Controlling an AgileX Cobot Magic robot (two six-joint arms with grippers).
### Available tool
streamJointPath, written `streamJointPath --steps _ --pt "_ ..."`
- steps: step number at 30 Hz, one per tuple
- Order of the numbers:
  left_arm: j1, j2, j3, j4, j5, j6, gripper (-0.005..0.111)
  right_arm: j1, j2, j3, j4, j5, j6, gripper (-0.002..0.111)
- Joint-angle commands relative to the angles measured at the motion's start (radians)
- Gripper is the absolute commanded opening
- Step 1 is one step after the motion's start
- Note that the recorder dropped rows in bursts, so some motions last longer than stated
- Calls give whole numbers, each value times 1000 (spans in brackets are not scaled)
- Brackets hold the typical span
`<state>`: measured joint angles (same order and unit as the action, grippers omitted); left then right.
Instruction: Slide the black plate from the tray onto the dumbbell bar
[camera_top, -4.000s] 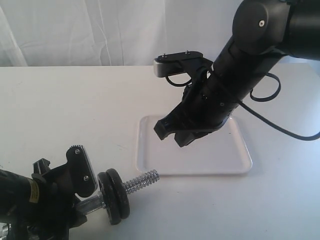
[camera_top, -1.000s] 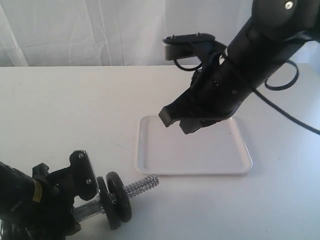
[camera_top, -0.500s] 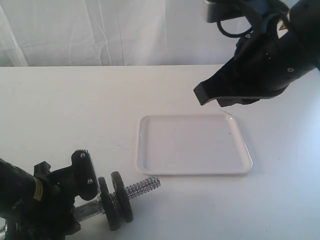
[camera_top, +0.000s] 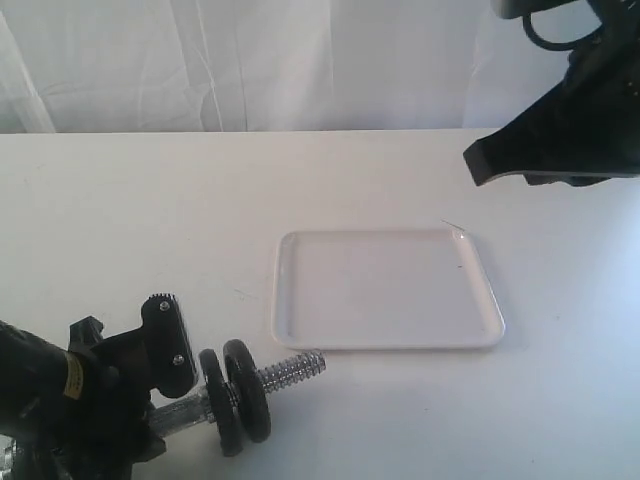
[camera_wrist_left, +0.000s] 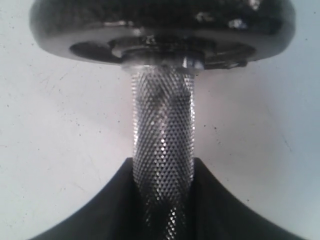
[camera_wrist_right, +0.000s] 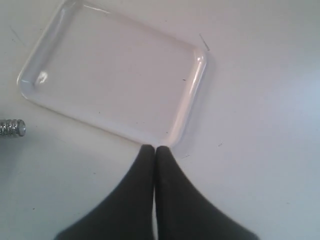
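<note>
The dumbbell bar (camera_top: 288, 371) lies low at the front left, its threaded end pointing toward the tray (camera_top: 385, 343). Two black plates (camera_top: 235, 397) sit side by side on the bar. My left gripper (camera_top: 150, 385) is shut on the bar's knurled middle (camera_wrist_left: 162, 150), just behind a black plate (camera_wrist_left: 160, 27). The white tray (camera_wrist_right: 35, 85) holds nothing. High at the right, away from the tray, my right gripper (camera_top: 480, 165) is shut with nothing in it, its fingertips (camera_wrist_right: 154, 149) pressed together. The bar's tip (camera_wrist_right: 12, 127) shows at the edge of the right wrist view.
The white table (camera_top: 150, 220) runs back to a pale curtain (camera_top: 250, 60). A thin scratch-like mark (camera_top: 450, 227) lies by the tray's far right corner.
My right arm has lifted off the tray and swung up and to the right. The left gripper with the bar has barely moved. The tray stays put.
</note>
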<state>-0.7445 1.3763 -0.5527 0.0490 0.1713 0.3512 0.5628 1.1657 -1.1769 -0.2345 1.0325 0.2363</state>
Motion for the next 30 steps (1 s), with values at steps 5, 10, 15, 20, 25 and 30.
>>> streamJointPath --steps 5,10,15,20,25,30 --pt "-8 -57 -32 -7 -207 -3 0 -4 -69 16 -78 11 65 0" --pt "-41 -57 -32 22 -303 -3 0 -4 -94 16 -78 11 65 0" --pt "-87 -57 -36 46 -337 -3 0 -4 -98 16 -80 13 67 0" --pt "-106 -43 -86 57 -335 -3 0 -4 -98 16 -80 14 78 0" --pt "-106 5 -150 89 -335 -3 0 -4 -98 16 -80 15 78 0" --pt "-113 61 -201 100 -335 -3 0 -4 -98 16 -80 19 78 0"
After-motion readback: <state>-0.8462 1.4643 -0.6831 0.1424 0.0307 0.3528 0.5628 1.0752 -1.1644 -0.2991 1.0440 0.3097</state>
